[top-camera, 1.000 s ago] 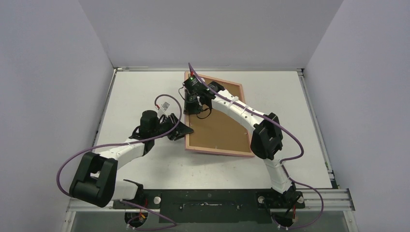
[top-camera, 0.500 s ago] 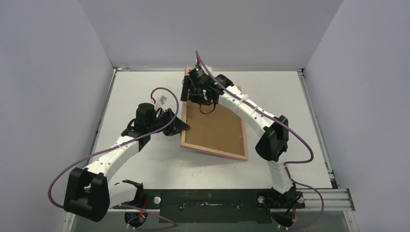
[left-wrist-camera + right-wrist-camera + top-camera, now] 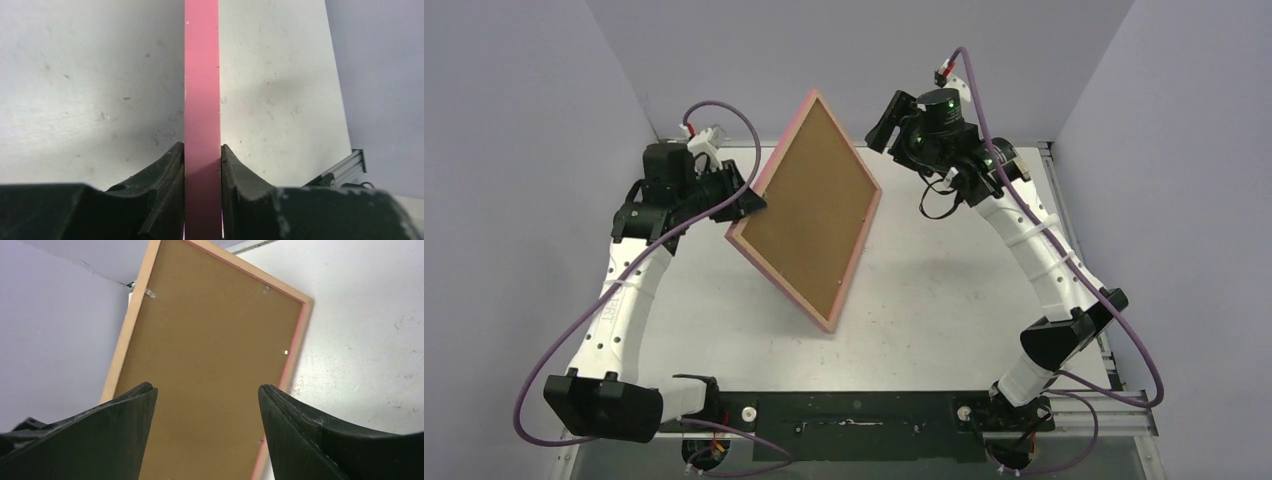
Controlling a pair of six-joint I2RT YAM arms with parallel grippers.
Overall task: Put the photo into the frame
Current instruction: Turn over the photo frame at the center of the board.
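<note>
The frame (image 3: 780, 284) is raised and tilted steeply over the table, its back toward the top camera. A brown backing board (image 3: 809, 205) fills that back. My left gripper (image 3: 746, 205) is shut on the frame's left edge. In the left wrist view the pink edge (image 3: 202, 75) runs straight out from between the fingers (image 3: 165, 170). My right gripper (image 3: 882, 122) hangs open high at the back, apart from the frame. Its wrist view looks down on the backing board (image 3: 210, 350) and the tan rim (image 3: 125, 340). The photo is out of view.
White table (image 3: 944, 300) enclosed by pale walls on three sides. A metal rail (image 3: 1074, 408) and the arm bases line the near edge. Small metal clips (image 3: 150, 293) sit along the frame's back.
The frame was held above the table by both grippers; my left gripper has now lifted it up and to the left. My right gripper opened, let go and rose toward the back right.
</note>
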